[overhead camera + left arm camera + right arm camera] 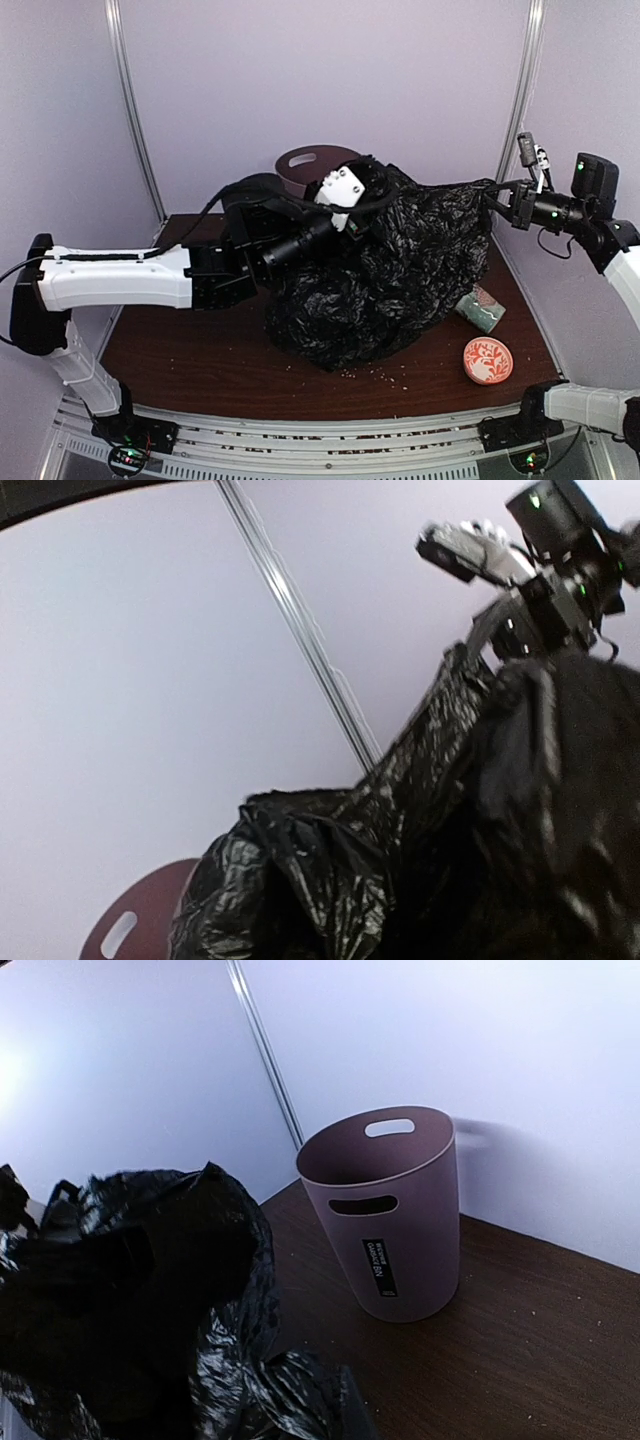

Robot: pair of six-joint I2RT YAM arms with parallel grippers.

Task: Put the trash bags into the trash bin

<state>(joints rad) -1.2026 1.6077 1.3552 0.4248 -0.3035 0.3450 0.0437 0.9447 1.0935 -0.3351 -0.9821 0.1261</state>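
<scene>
Nearest you, dark brown wooden table (190, 360): wood shows between its front edge and the load, with crumbs there. At front right is a round orange patterned disc (487, 360); a small greenish patterned object (482, 308) lies just beside the crumpled black plastic trash bag (380, 270). The bag fills mid-table, its bottom on the wood. The right gripper (497, 197) pinches its raised corner near the right wall. The left gripper (345, 215) is buried in folds, so you cannot tell its grip. The mauve-brown round plastic trash bin (385, 1220) stands upright behind, by the back wall.
</scene>
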